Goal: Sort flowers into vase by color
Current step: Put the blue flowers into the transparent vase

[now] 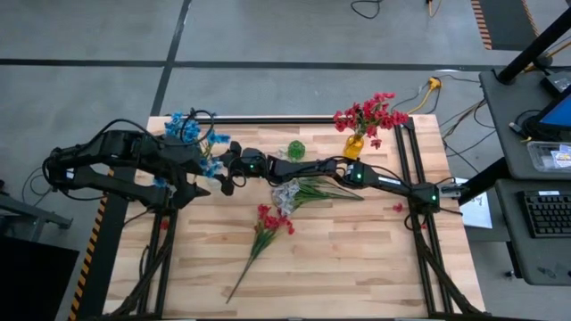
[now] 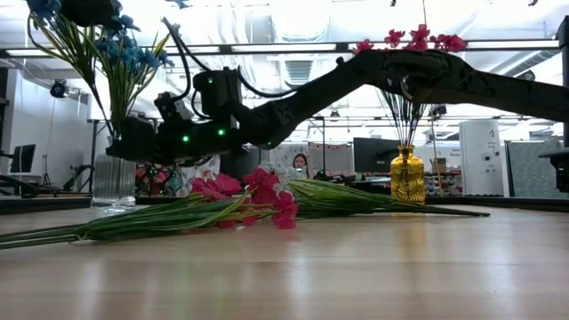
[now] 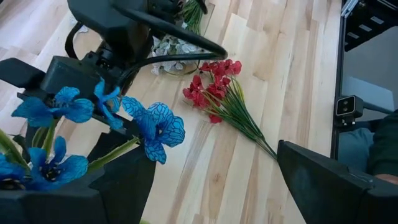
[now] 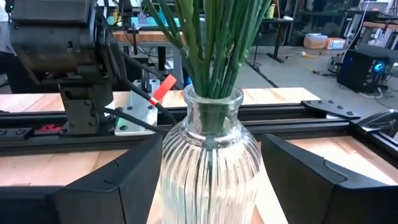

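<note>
From the high view, the right arm is stretching flat across the wooden surface [image 1: 357,259] toward nine o'clock, its right pincer [image 1: 228,169] arriving beside the blue flowers [image 1: 192,134] at the far-left corner, while the left pincer [image 1: 192,183] is crowding the same spot from the other side. A red spray [image 1: 268,227] is lying mid-surface, stem trailing toward seven o'clock, with a pale white bunch [image 1: 287,192] just beyond it; more red flowers are standing in a yellow vase [image 1: 354,145] at one o'clock. In the low view, the clear glass vase [image 2: 113,178] is holding the blue stems upright. In the left wrist view, blue blossoms are filling the foreground between wide-open fingers. In the right wrist view, the ribbed glass vase is standing dead ahead between that pincer's fingers [image 4: 112,186], which are closed on the vase's sides.
</note>
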